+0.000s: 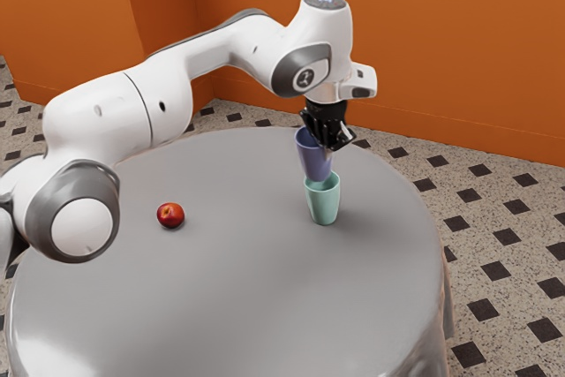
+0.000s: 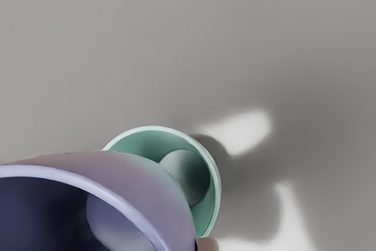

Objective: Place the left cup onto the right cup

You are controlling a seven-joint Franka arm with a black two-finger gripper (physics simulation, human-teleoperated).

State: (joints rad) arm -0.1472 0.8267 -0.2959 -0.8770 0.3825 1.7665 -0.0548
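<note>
A purple-blue cup (image 1: 312,158) hangs tilted over a green cup (image 1: 323,199) that stands upright on the round grey table (image 1: 221,289). The purple cup's base dips into the green cup's mouth. My gripper (image 1: 330,139) is shut on the purple cup's rim at its upper right side. In the wrist view the purple cup (image 2: 100,198) looms large just under my hand, with the green cup (image 2: 182,168) partly hidden behind it, its open mouth showing.
A red apple (image 1: 171,214) lies on the table toward the exterior view's left, well apart from the cups. Orange walls stand behind, and a speckled tiled floor (image 1: 503,218) surrounds the table.
</note>
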